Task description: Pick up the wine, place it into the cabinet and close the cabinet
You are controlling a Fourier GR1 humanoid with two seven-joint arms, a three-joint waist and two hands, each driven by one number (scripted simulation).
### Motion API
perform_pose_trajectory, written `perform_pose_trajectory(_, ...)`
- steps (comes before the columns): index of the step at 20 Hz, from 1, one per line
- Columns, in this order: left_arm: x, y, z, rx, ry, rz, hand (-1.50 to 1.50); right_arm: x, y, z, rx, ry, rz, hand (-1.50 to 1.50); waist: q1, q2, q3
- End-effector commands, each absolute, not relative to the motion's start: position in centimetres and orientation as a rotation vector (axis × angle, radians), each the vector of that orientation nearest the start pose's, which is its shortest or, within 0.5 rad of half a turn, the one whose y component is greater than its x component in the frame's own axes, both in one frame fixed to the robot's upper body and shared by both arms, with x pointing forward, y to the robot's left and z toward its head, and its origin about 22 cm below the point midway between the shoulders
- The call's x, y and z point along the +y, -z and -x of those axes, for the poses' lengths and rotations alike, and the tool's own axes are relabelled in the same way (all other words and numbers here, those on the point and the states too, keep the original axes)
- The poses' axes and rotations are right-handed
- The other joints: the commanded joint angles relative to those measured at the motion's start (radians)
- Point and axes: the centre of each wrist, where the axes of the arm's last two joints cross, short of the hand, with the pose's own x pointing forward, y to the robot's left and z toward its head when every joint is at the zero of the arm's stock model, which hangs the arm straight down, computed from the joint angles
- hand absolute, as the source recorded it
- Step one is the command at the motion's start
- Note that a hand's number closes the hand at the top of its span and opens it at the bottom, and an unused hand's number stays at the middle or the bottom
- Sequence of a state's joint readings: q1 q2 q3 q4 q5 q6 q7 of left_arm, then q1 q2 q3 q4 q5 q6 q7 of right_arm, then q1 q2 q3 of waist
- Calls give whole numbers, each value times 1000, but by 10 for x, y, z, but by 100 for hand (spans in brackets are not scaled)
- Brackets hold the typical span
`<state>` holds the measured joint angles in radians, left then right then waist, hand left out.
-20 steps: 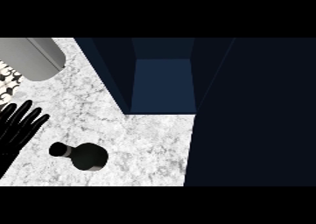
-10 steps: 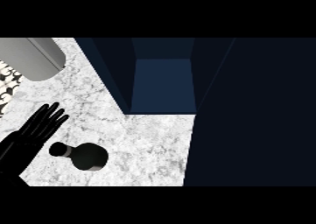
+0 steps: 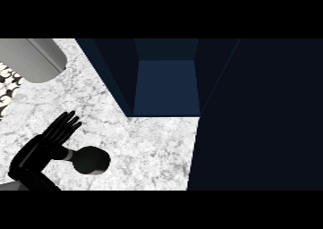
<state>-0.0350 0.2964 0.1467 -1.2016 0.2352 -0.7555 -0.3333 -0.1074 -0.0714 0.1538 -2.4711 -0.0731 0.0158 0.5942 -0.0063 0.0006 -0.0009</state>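
Note:
The wine bottle (image 3: pixel 92 160) stands on the marble counter (image 3: pixel 144 143) at the lower left, a dark shape seen from above with its neck pointing left. My left hand (image 3: pixel 46 145) comes in from the lower left corner. Its straight fingers (image 3: pixel 65 124) point up and to the right, and its palm covers the end of the bottle's neck. The hand is open. The dark blue cabinet (image 3: pixel 167 85) stands open at the top centre, with nothing showing inside. My right hand is out of view.
The cabinet's dark door or side (image 3: pixel 263 116) fills the right half of the view. A grey rounded object (image 3: pixel 28 56) lies at the counter's top left corner. Patterned floor (image 3: pixel 1 87) shows past the counter's left edge.
My left hand has moved right from the counter's left edge and now lies over the bottle's neck. The bottle has not moved.

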Motion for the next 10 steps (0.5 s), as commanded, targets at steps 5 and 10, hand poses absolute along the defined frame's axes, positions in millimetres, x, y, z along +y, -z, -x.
perform_pose_trajectory(5, 367, 87, -232, -1565, 271, 563, -150, -202, -204, -137, -1968, -217, -256, -150, -3, 0, 0)
perform_pose_trajectory(10, 352, 107, -244, -1523, 278, 560, -150, -205, -209, -133, -1992, -215, -270, -150, -10, 2, -1)
